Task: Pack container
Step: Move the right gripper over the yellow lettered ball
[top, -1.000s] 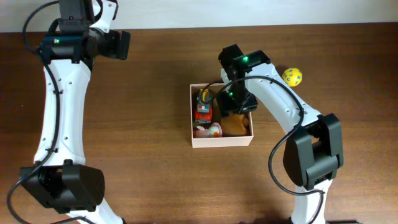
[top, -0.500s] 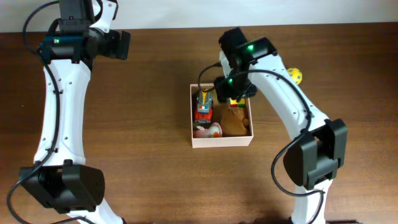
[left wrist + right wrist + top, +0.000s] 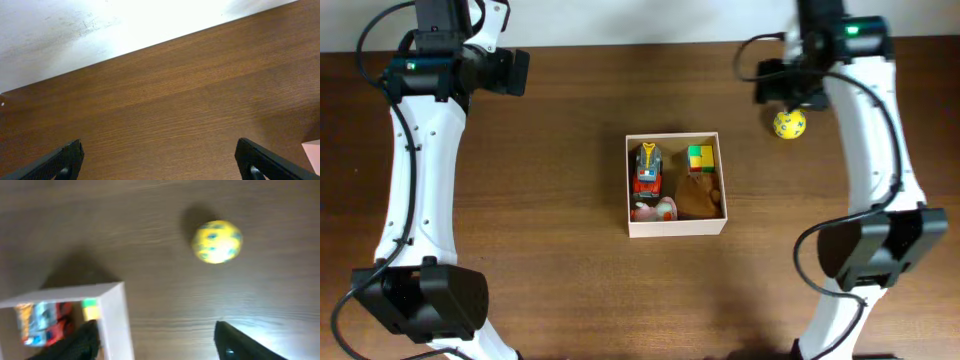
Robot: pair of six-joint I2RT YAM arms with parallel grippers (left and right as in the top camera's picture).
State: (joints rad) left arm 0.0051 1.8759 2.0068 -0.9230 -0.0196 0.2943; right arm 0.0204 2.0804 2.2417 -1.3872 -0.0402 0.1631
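The container (image 3: 676, 229), a white-walled square box, sits mid-table. It holds an orange toy truck (image 3: 647, 168), a green and yellow block (image 3: 699, 158), a brown plush (image 3: 698, 198) and a pink and white toy (image 3: 655, 210). A yellow ball (image 3: 789, 124) lies on the table to its upper right. My right gripper (image 3: 772, 86) hovers open and empty just up and left of the ball. Its wrist view shows the ball (image 3: 216, 241), the container's corner (image 3: 115, 317) and the spread fingers (image 3: 160, 345). My left gripper (image 3: 515, 72) is open and empty at the far left.
The left wrist view shows my open fingers (image 3: 160, 165) over bare brown wood near the table's back edge (image 3: 150, 45). The white wall lies beyond it.
My right gripper rose out of the container and swung up and right toward the yellow ball. The green and yellow block now lies uncovered in the box. The left arm has not moved.
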